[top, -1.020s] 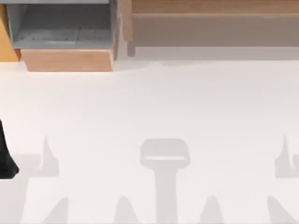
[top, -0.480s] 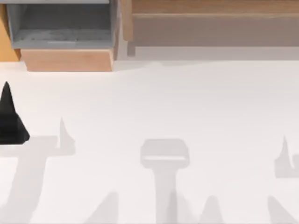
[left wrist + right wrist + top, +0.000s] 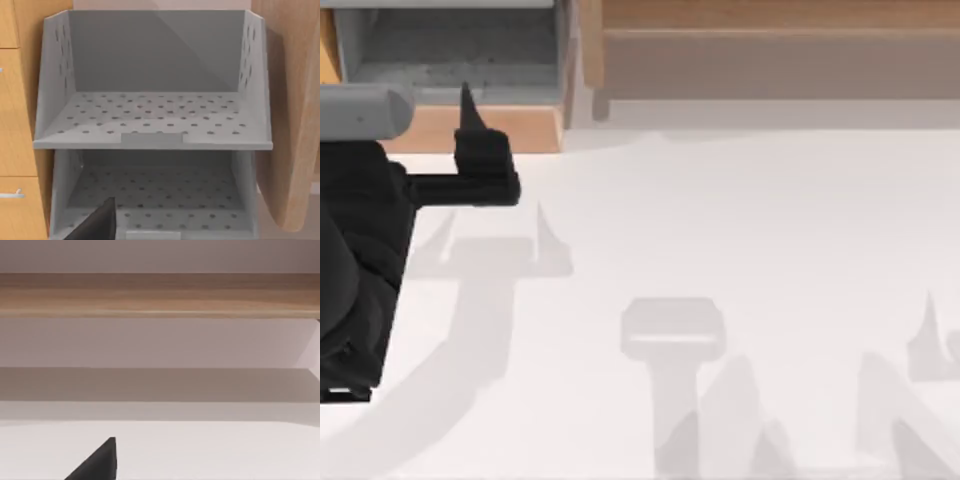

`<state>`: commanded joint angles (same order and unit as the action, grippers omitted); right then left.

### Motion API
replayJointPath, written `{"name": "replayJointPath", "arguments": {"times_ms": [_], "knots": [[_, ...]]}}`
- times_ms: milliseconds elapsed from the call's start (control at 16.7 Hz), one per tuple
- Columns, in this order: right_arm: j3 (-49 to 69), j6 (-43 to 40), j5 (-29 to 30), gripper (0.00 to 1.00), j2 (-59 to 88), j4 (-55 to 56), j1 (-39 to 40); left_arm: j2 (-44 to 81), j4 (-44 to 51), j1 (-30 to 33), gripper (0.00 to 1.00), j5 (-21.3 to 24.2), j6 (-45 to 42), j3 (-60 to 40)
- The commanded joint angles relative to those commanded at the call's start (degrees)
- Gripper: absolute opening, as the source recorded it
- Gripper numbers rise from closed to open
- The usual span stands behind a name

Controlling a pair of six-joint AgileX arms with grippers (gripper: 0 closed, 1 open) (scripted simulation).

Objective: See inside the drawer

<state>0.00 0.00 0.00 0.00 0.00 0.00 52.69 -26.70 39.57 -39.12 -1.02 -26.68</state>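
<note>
White tabletop spreads wide and bare, arm shadows streaked across it, and up at eleven o'clock sits a grey open rack, with its light wooden base facing the open table. Just to its right, at one o'clock, runs the long brown-grey shelf.

Over at nine o'clock the left arm reaches up the table's left side, and the left gripper hangs right over the wooden base, one dark fingertip poking past it toward the rack's grey floor. Whether that claw is spread or pinched, I cannot tell from these angles.

Now the left wrist view: it looks straight into speckled grey compartments, an upper tray and a lower one beneath, both bare as far as I can see.

Judgement call: the drawers in the orange-wood cabinet left of the rack are still shut and the wrist camera is aimed into the rack, so the task doesn't look nearly done. What's left is pulling a drawer open and looking inside.

The right gripper shows a dark fingertip over bare table, facing the shelf; its claw state I can't tell.
</note>
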Motion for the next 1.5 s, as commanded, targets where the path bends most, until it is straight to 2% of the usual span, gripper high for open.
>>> {"name": "replayJointPath", "arguments": {"times_ms": [180, 300, 660, 840, 1020, 1200, 1320, 1500], "knots": [[0.0, 0.0, 0.0, 1.0, 0.0, 0.0, 0.0, 6.7, -3.3, 4.8, 1.0, -4.7, -0.1, -3.3], [0.0, 0.0, 0.0, 1.0, 0.0, 0.0, 0.0, 8.2, -4.2, 5.9, 1.0, -5.9, -0.1, -4.2], [0.0, 0.0, 0.0, 1.0, 0.0, 0.0, 0.0, 8.3, -4.6, 5.1, 1.0, -5.4, -0.7, -4.5], [0.0, 0.0, 0.0, 1.0, 0.0, 0.0, 0.0, 11.9, -9.4, -0.3, 1.0, -2.2, -5.8, -9.1], [0.0, 0.0, 0.0, 1.0, 0.0, 0.0, 0.0, 20.2, -14.9, -10.5, 1.0, 3.0, -15.1, -14.1], [0.0, 0.0, 0.0, 1.0, 0.0, 0.0, 0.0, 33.2, -18.4, -21.2, 1.0, 11.1, -28.0, -16.7], [0.0, 0.0, 0.0, 1.0, 0.0, 0.0, 0.0, 42.4, -20.2, -27.0, 1.0, 18.7, -38.1, -17.9], [0.0, 0.0, 0.0, 1.0, 0.0, 0.0, 0.0, 53.3, -24.3, -34.7, 1.0, 33.6, -53.0, -21.1]]}}
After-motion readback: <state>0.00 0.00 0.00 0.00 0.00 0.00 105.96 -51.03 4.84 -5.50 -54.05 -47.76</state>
